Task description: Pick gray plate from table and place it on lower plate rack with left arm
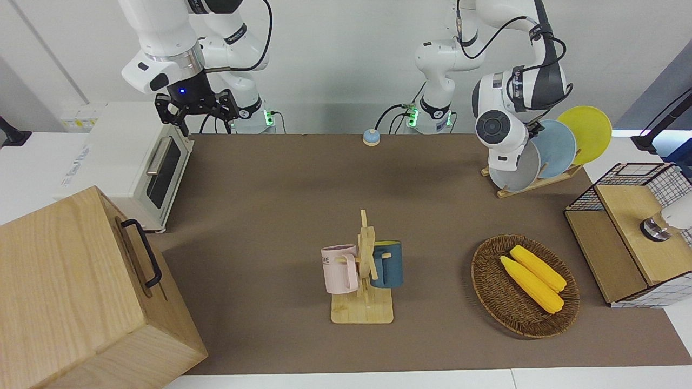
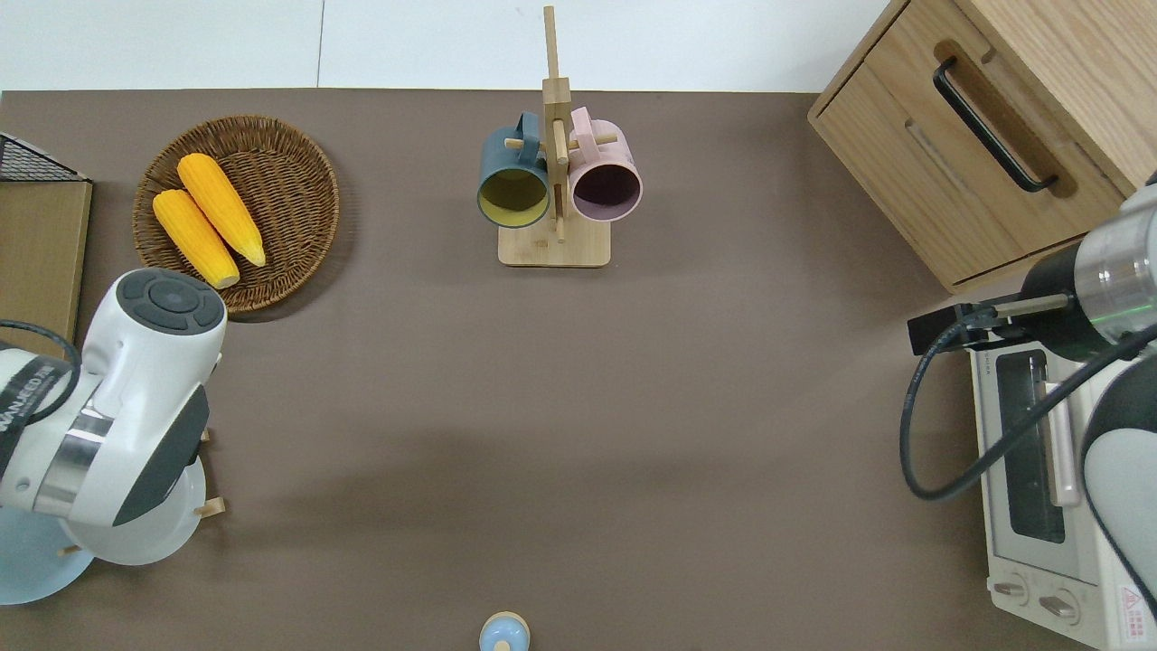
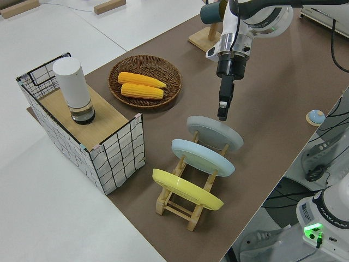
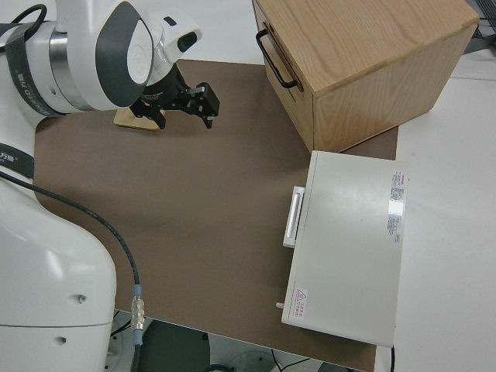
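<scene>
- At the left arm's end of the table (image 1: 324, 178), in the front view, the left arm (image 1: 500, 132) bent down over the rack (image 1: 535, 183). Its wrist covered the upper rim of the gray plate (image 1: 523, 172) and hid the gripper.
- The gray plate stood tilted in the rack's end slot, just beside the blue plate (image 1: 559, 148). The yellow plate (image 1: 586, 132) filled the slot after that.
- The right arm was parked, and the fingers of the right gripper (image 1: 197, 111) were spread apart.
- Bare mat lay between the rack and the mug stand (image 1: 365, 270). The basket (image 1: 486, 281) lay farther from the robots than the rack, and the crate (image 1: 632, 227) stood at the table's end.
- In the overhead view, the left wrist covered most of the gray plate (image 2: 158, 547), leaving only a crescent of it in sight. The blue plate (image 2: 27, 570) was cut off by the picture's edge, and two rack pegs poked out beside the wrist.
- In the left side view, the left gripper (image 3: 222, 115) pointed down at a slant, its tip right at the gray plate's (image 3: 215, 135) upper rim.
- The gripper was seen edge-on there, so I could not tell whether the tip touched the rim. Nor could I tell whether its fingers were apart or together.
- In the right side view, the right gripper (image 4: 186, 105) held nothing between its parted fingers.
</scene>
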You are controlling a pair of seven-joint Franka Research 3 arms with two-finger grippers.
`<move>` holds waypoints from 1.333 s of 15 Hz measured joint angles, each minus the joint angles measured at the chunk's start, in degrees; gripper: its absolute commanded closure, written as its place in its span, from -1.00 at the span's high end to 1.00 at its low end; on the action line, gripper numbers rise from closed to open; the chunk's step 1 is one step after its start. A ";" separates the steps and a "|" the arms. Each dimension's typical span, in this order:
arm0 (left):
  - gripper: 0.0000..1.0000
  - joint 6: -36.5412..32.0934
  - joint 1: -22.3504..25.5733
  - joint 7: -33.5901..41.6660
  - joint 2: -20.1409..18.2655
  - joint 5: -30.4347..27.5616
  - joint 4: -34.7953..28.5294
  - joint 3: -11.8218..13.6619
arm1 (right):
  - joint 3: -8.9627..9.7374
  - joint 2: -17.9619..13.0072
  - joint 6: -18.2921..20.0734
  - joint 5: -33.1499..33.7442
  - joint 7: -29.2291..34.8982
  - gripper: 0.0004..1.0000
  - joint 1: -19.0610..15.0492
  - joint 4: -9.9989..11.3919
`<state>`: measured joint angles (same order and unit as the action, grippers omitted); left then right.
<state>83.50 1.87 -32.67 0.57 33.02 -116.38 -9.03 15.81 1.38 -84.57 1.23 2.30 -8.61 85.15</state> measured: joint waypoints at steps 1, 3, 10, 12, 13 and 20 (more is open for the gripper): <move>0.94 0.04 0.00 1.21 -0.10 -1.36 1.21 0.19 | 0.00 0.00 0.00 0.00 0.00 0.97 0.00 0.00; 0.94 0.07 0.03 4.50 -0.41 -5.24 4.23 1.01 | 0.00 0.00 0.00 0.00 0.00 0.97 0.00 0.00; 0.94 -0.27 0.04 17.42 -1.87 -21.40 15.54 7.94 | 0.00 0.00 0.00 0.00 0.00 0.97 0.00 0.00; 0.94 -1.52 0.05 20.51 -2.06 -24.78 17.93 9.79 | 0.00 0.00 0.00 0.00 0.00 0.97 0.00 0.00; 0.94 -2.54 0.05 21.66 -2.08 -26.66 19.28 10.49 | 0.00 0.00 0.00 0.00 0.00 0.97 0.00 0.00; 0.97 -5.08 0.02 24.92 -2.07 -38.54 25.03 12.30 | 0.00 0.00 0.00 0.00 0.00 0.97 0.00 0.00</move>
<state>78.42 1.88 -7.75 -1.50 -5.52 -91.35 3.28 15.81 1.38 -84.57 1.23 2.30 -8.61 85.15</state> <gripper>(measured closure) 0.013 0.013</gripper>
